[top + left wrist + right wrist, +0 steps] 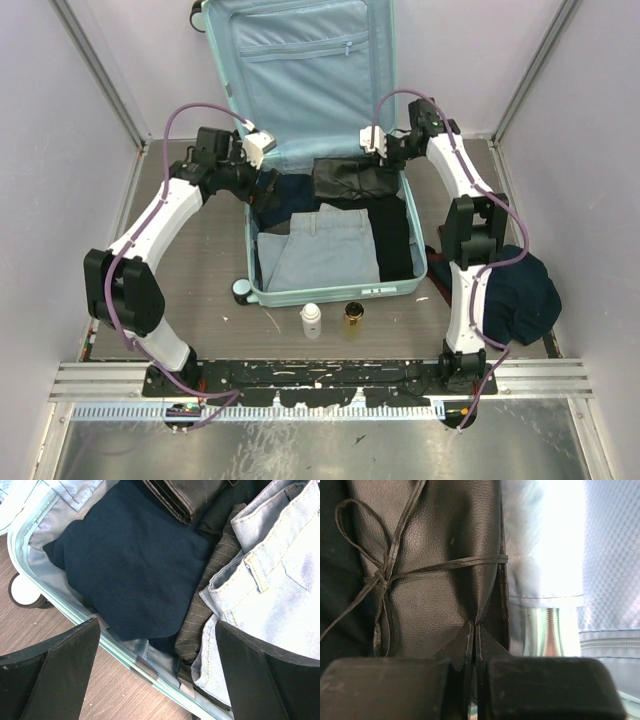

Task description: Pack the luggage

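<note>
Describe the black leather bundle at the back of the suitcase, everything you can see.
The black leather bundle looks like grained, slightly shiny leather, folded over and tied by a thin cord knotted at one side with a loose loop. It lies at the hinge end of the open luggage, on dark clothes beside the pale lining. The right gripper is shut on its edge.

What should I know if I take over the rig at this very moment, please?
Left hand: open, empty, over the navy garment in the luggage.
Right hand: shut on an edge of the black leather pouch at the luggage's far end.
Done: jeans and dark clothes lie inside.
Left: white bottle, amber bottle and dark bundle are outside on the table; lid open.
</note>
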You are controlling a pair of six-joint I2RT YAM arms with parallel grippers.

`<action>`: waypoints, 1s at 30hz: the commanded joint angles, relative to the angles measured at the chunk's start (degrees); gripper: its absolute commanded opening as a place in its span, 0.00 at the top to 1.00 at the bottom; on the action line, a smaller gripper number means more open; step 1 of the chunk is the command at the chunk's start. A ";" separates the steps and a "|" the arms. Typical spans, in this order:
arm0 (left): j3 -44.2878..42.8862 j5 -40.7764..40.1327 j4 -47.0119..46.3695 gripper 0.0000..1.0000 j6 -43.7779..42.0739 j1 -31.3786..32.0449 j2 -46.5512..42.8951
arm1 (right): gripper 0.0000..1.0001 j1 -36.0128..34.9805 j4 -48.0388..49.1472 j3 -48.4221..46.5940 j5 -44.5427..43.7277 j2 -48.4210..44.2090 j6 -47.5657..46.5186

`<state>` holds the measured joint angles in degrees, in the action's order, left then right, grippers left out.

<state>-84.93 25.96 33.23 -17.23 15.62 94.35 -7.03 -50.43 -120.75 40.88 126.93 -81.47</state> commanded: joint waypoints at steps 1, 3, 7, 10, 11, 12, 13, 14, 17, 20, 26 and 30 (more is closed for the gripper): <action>0.13 1.39 -1.23 0.01 -1.79 -0.35 -2.85 | 0.86 -0.54 0.42 -1.69 -2.92 0.83 -3.24; 0.05 1.80 -0.72 0.02 -2.37 -0.39 -3.06 | 0.67 -0.53 3.44 -1.10 -3.17 0.43 -0.58; 0.56 3.12 0.00 0.02 -3.25 -0.29 -4.15 | 0.39 -0.67 9.40 -0.95 -1.89 -1.52 6.35; 1.55 4.80 0.53 0.02 -3.54 -0.31 -5.74 | 0.16 -1.01 10.17 -0.70 -0.69 -4.22 9.22; 2.05 5.44 0.67 0.02 -3.75 -0.31 -6.57 | 0.08 -1.12 10.18 -0.33 -0.20 -5.37 10.14; 2.65 6.25 0.79 0.02 -4.03 -0.25 -7.94 | 0.03 -1.12 10.18 0.21 0.38 -6.75 11.19; 3.38 6.89 1.01 0.02 -4.27 -0.27 -8.91 | 0.02 -1.13 10.22 1.08 1.01 -8.29 12.01; 4.06 7.54 1.50 0.02 -4.58 -0.31 -9.96 | 0.01 -1.21 10.60 2.46 1.82 -10.26 13.28; 5.81 9.47 4.01 0.02 -6.30 -0.30 -13.18 | 0.01 -1.23 12.35 9.26 3.25 -17.13 16.19; 6.56 12.39 8.31 0.02 -7.84 -0.26 -15.89 | 0.00 -1.18 14.14 16.58 4.33 -24.83 19.45; 10.79 19.21 16.25 0.02 -14.74 0.22 -22.80 | 0.00 -1.18 17.55 32.85 6.93 -43.71 25.05; 14.64 18.37 16.21 0.02 -16.82 5.78 -27.27 | 0.00 -1.23 15.44 42.44 10.59 -55.78 29.36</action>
<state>-72.42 41.45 46.98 -29.71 16.82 71.44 -7.88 -35.16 -84.99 46.09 80.09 -58.04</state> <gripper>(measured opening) 0.981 0.995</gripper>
